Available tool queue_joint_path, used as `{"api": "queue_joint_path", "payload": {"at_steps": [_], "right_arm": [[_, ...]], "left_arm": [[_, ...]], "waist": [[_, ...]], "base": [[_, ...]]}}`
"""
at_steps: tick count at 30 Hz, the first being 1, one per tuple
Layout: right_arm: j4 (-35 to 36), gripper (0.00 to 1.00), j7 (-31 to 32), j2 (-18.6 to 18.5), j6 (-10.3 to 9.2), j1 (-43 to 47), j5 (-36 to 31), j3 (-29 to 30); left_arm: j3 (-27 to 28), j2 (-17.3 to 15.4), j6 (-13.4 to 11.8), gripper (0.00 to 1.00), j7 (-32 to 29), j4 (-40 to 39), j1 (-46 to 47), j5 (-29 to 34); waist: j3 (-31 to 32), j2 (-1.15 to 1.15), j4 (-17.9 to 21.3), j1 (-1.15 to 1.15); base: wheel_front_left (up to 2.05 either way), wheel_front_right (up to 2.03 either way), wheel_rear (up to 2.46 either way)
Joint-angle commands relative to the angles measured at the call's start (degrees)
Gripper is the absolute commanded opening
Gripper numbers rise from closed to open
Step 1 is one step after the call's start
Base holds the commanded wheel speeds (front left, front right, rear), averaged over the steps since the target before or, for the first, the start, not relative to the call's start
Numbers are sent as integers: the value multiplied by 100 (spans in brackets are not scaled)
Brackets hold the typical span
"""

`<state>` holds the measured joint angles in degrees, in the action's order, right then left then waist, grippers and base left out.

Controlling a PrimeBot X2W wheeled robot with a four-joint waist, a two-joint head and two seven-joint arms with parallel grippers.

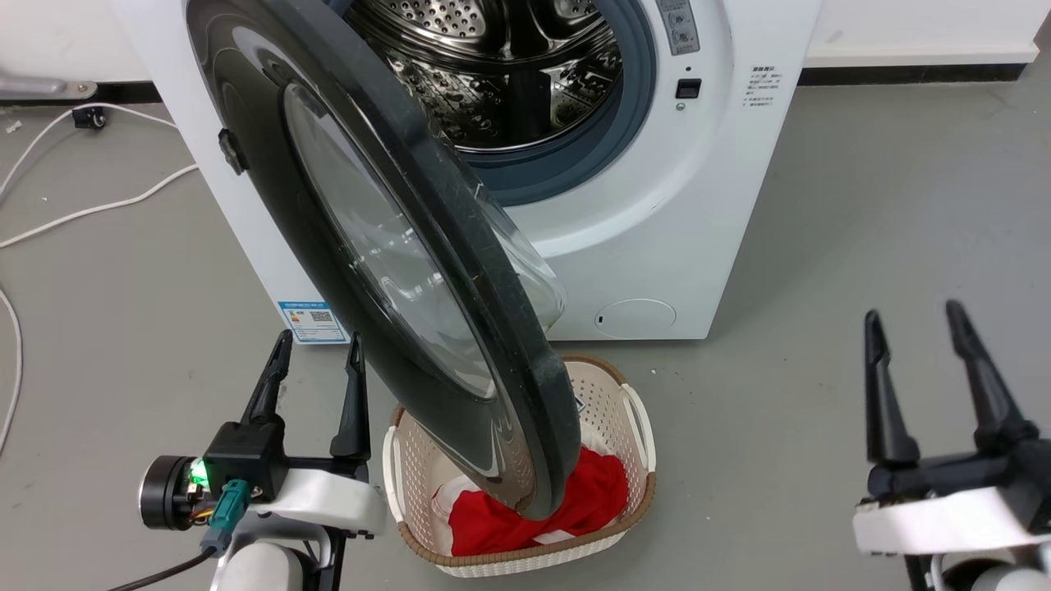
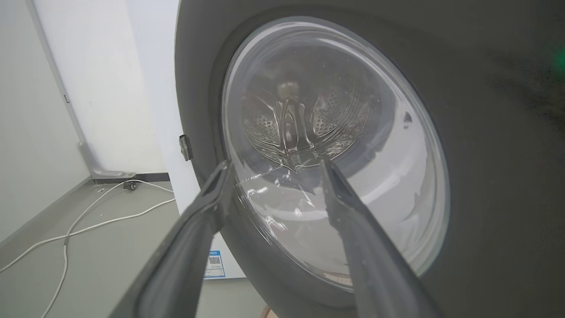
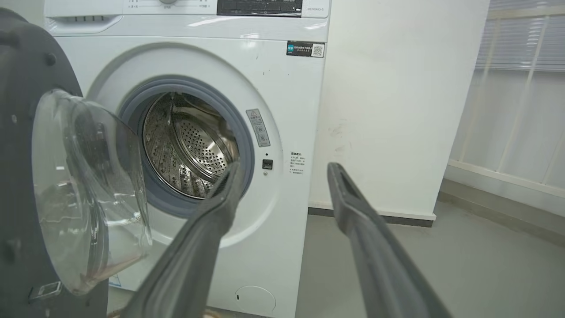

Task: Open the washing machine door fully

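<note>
Left gripper (image 1: pixel 318 341) and right gripper (image 1: pixel 912 316): long dark fingers spread, empty.
Glossy black-rimmed round glass washing machine door (image 1: pixel 386 254) stands swung out, touching neither.

The washing machine door (image 1: pixel 386 271) stands swung out from the white washing machine (image 1: pixel 657 213), baring the perforated steel drum (image 1: pixel 493 74) and its grey-blue rubber ring (image 1: pixel 632 107). The door's lower rim hangs over a white laundry basket (image 1: pixel 632 427) holding a red cloth (image 1: pixel 591 501). The left gripper (image 1: pixel 318 336), fingers spread, is just left of the door, near a blue label (image 1: pixel 312 320). The right gripper (image 1: pixel 911 312), fingers spread and holding nothing, is well apart at near right. White cables (image 1: pixel 82 209) lie on the floor at far left.
</note>
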<state>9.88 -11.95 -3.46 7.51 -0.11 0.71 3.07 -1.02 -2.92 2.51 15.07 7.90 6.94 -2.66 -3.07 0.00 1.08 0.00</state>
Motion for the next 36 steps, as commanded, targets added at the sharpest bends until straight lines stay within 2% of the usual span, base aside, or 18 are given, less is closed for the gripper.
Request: {"api": "queue_joint_path", "payload": {"at_steps": [1,11,25,26,27,28,36], "right_arm": [[-20,100,39,27,-4,166,-26,-31],[-804,100,-163,66,-4,232,273,-19],[-1052,100,-280,67,-4,23,328,17],[-1059,100,-279,67,-4,13,338,14],[-1064,100,-283,67,-4,4,345,12],[-1075,100,-289,67,-4,0,372,5],[-1134,100,-313,67,-4,-7,439,-23]], "left_arm": [[20,-8,3,100,15,-19,26,58],[1,-18,12,100,15,-43,-8,132],[-23,-21,30,100,15,42,-28,106],[-28,-21,44,73,15,51,-22,91],[-33,-21,47,17,15,55,-17,96],[-37,-21,54,0,15,61,-15,93],[20,-16,53,0,15,-150,30,20]], "waist": [[0,0,-5,0],[19,0,-7,0],[11,0,13,0],[9,0,13,0],[7,0,14,0],[5,0,15,0],[2,0,4,0]], "base": [[0,0,0],[0,0,0],[0,0,0],[0,0,0],[0,0,0],[0,0,0],[0,0,0]]}}
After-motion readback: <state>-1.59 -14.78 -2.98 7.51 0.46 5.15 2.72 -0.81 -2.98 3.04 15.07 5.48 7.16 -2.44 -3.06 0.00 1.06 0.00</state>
